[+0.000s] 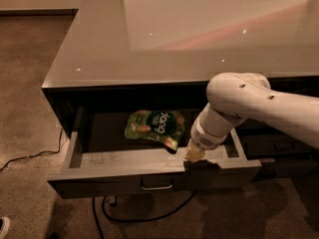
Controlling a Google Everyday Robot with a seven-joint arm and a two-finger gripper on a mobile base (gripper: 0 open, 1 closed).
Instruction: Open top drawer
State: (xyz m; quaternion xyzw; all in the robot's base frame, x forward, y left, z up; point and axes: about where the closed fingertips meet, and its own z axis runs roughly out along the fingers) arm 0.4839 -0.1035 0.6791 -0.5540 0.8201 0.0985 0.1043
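The top drawer (99, 180) is pulled out from under the counter. Its dark-grey front faces the floor side, with a metal loop handle (156, 185) at its middle, and its shallow grey tray interior shows. A green snack bag (154, 127) lies inside toward the back. My gripper (194, 156) hangs from the white arm (249, 103) and sits right at the drawer's front rim, to the right of the handle. The arm hides most of the fingers.
The glossy grey countertop (174, 29) spans the upper view. Another drawer front (279, 146) lies to the right behind the arm. A black cable (144, 215) loops on the floor below the drawer. A second cable (30, 156) runs at the left.
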